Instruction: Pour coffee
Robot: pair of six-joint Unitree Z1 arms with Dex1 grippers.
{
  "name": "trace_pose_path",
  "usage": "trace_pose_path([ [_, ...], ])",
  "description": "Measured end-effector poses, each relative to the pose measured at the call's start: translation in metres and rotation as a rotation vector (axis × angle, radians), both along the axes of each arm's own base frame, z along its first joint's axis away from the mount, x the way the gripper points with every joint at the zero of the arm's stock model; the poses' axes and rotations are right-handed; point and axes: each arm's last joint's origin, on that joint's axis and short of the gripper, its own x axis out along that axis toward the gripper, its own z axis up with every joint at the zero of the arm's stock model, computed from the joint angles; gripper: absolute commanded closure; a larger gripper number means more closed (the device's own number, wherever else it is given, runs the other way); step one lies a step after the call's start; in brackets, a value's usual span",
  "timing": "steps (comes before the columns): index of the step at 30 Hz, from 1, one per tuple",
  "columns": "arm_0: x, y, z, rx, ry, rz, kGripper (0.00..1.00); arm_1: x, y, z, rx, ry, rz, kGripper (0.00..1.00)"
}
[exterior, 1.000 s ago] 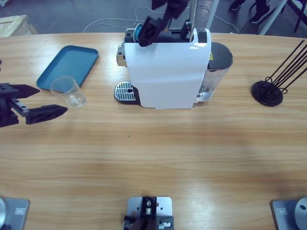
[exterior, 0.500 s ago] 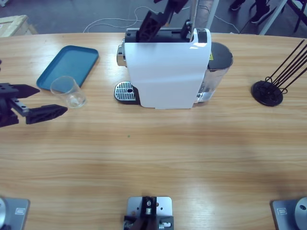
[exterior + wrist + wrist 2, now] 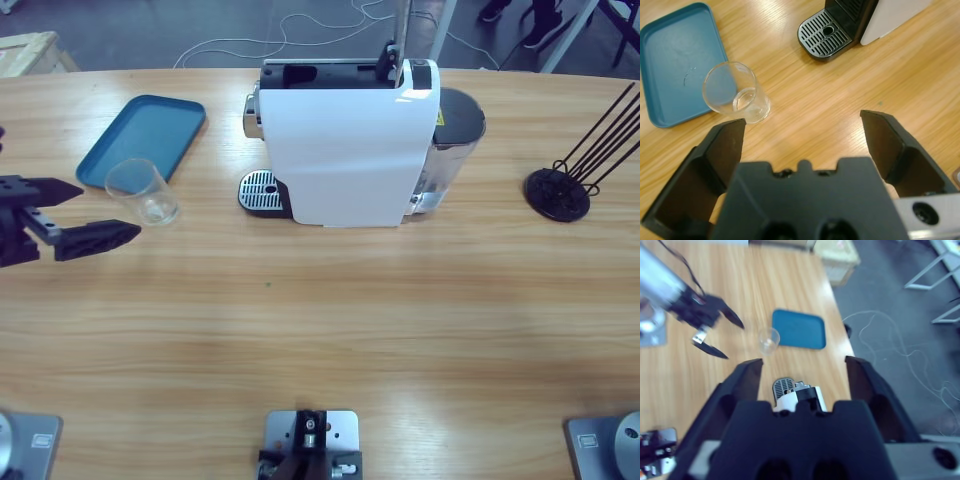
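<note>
A small clear glass tumbler [image 3: 142, 191] stands upright on the table just off the blue tray's near corner, and it looks empty. No coffee shows in any view. My left gripper [image 3: 108, 210] lies low at the table's left edge, open, with its tips a short way from the tumbler [image 3: 737, 97] and nothing between the jaws. The left wrist view has the same gripper [image 3: 802, 122] pointing at the tumbler and the tray. My right gripper [image 3: 804, 364] is open and empty, high above the white coffee machine [image 3: 795, 392], and out of the high view.
The white coffee machine [image 3: 345, 150] stands at the table's middle back, its metal lever [image 3: 398, 35] raised and its round drip grate [image 3: 260, 190] at the left. A blue tray [image 3: 140, 135] lies far left. A black wire capsule rack [image 3: 565, 185] stands at the right.
The arm over the machine's top has lifted out of the high view; the blue thing at its jaws a second ago no longer shows. The left gripper and tumbler have not moved.
</note>
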Motion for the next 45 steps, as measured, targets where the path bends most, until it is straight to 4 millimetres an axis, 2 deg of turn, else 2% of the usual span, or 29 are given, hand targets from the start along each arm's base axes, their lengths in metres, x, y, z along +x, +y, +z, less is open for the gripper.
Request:
trace_pose_path([
  [3, 0.000, 0.000, 0.000, -0.004, 0.004, -0.006, 0.013, -0.030, -0.043, 0.029, 0.052, -0.016, -0.141, 1.000],
  [5, 0.000, 0.000, 0.000, -0.006, 0.006, -0.009, 0.013, -0.040, -0.066, 0.027, 0.094, -0.034, -0.280, 1.000],
  [8, 0.000, -0.001, 0.000, -0.009, 0.007, -0.012, 0.015, -0.037, -0.083, -0.006, 0.131, -0.070, -0.561, 1.000],
  [10, 0.000, -0.001, 0.000, -0.010, 0.007, -0.013, 0.018, -0.033, -0.084, -0.040, 0.158, -0.066, -0.669, 1.000],
  [12, -0.001, -0.001, 0.000, -0.010, 0.007, -0.013, 0.015, -0.028, -0.080, -0.072, 0.187, -0.042, -0.725, 1.000],
  [14, -0.001, -0.001, 0.000, -0.010, 0.008, -0.013, 0.013, -0.024, -0.077, -0.094, 0.208, -0.034, -0.766, 1.000],
  [18, -0.001, -0.001, 0.000, -0.010, 0.008, -0.013, 0.013, -0.016, -0.070, -0.113, 0.228, -0.045, -0.809, 1.000],
  [24, -0.001, -0.001, 0.000, -0.010, 0.008, -0.013, 0.013, 0.001, -0.048, -0.135, 0.196, -0.038, -0.812, 1.000],
  [31, -0.001, -0.001, 0.000, -0.010, 0.008, -0.013, 0.013, 0.011, -0.034, -0.150, 0.164, -0.030, -0.813, 1.000],
  [35, -0.001, -0.001, 0.000, -0.010, 0.008, -0.013, 0.013, 0.015, -0.024, -0.148, 0.175, -0.032, -0.804, 1.000],
  [39, -0.001, -0.001, 0.000, -0.010, 0.008, -0.013, 0.013, 0.020, -0.006, -0.144, 0.194, -0.031, -0.780, 1.000],
  [45, -0.001, -0.001, 0.000, -0.010, 0.008, -0.013, 0.013, 0.026, 0.015, -0.149, 0.191, -0.022, -0.756, 1.000],
])
